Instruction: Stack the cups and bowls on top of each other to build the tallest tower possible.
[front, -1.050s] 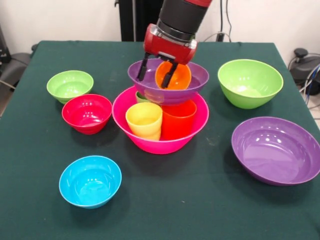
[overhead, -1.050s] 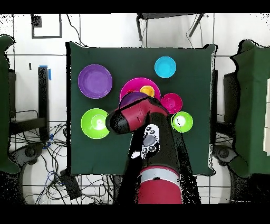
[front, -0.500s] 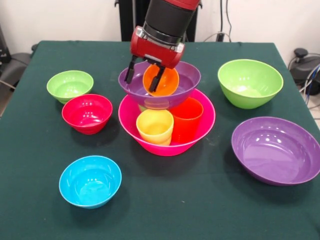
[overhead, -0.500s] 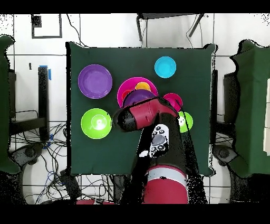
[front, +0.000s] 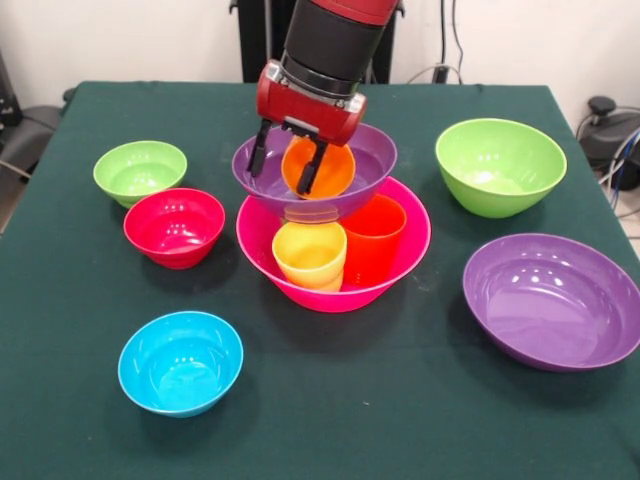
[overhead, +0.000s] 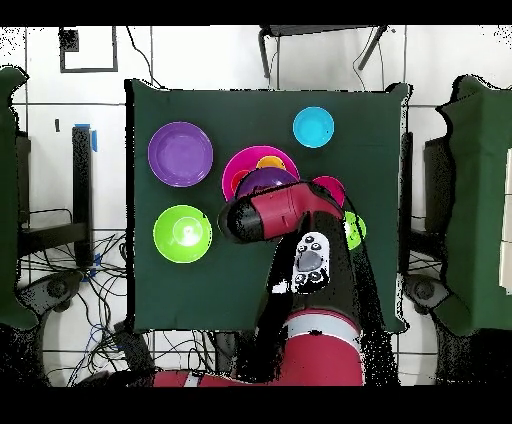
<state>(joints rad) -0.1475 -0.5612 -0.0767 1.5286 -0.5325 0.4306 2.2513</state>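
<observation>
Since half a second ago the gripper (front: 285, 165) has crept slightly toward the green and red bowls' side, carrying the purple bowl (front: 368, 160) with it; the bowls standing apart have stayed put. Its two fingers are spread, one inside the purple bowl, the other inside the orange cup (front: 325, 170) lying tilted in that bowl. The purple bowl rests on cups in the pink bowl (front: 400, 265): a yellow cup (front: 311, 255) and red cup (front: 375, 235) show. Apart on the table (front: 400, 420) sit a red bowl (front: 173, 227), blue bowl (front: 180, 362), two green bowls (front: 140, 170) (front: 499, 165) and a second purple bowl (front: 552, 300).
</observation>
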